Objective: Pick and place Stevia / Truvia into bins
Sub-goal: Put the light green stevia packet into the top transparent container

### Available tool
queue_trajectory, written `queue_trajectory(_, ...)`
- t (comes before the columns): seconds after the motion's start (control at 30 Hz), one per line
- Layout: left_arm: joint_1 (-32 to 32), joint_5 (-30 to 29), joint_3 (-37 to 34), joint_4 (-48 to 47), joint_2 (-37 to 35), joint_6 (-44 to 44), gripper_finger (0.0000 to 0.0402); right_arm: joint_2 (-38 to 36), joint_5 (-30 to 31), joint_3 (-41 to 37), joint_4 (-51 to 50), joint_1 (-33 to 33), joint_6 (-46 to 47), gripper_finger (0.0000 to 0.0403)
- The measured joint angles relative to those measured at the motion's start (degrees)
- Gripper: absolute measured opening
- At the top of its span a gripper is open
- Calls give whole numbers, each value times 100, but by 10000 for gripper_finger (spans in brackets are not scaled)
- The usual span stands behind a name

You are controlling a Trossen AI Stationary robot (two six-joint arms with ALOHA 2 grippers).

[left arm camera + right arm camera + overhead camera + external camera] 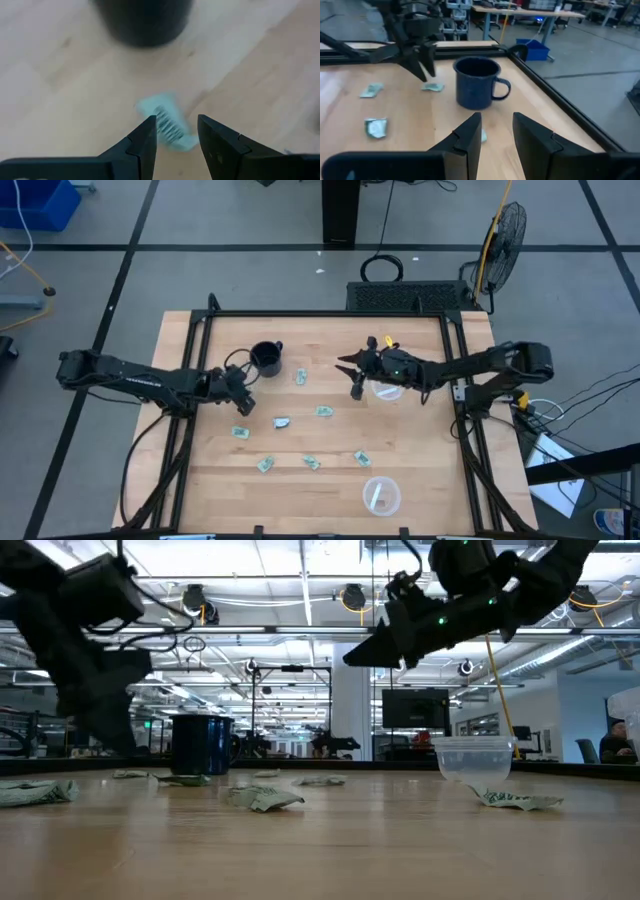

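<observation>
Sachets [322,411], pale green and crumpled, dot the table; both pincers spread.

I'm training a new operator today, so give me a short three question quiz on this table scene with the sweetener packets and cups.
1. True or false: the left pincer is open just above a green packet near the dark mug.
2. How many clear cups are on the table?
3. The right pincer is: A) gripping the mug, B) open and empty beside a clear cup, C) off the table.

Key: 1 true; 2 two, the other cup sits by the table's near edge; 3 B.
</observation>
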Motion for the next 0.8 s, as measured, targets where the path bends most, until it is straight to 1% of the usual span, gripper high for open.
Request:
queue_trajectory(0.07, 0, 112, -162, 15, 2, -159, 147, 152, -2, 0, 75, -76, -82, 105)
queue_trajectory(0.17, 2, 120, -303, 1, 1, -187, 147, 273, -9, 0, 91, -185, -154, 105)
queue_trajectory(0.33, 4, -37, -338, 43, 1, -164, 147, 282, -11, 0, 159, -290, -148, 105)
queue_trajectory(0.6, 4, -70, -338, 40, 0, -143, 146, 282, -17, 0, 297, -291, -150, 105)
queue_trajectory(0.7, 4, -74, -393, 38, 98, -145, 127, 279, -17, 0, 280, -291, -150, 105)
queue_trajectory(0.8, 11, -150, -521, 141, 255, -135, 90, 279, -19, 0, 272, -291, -148, 105)
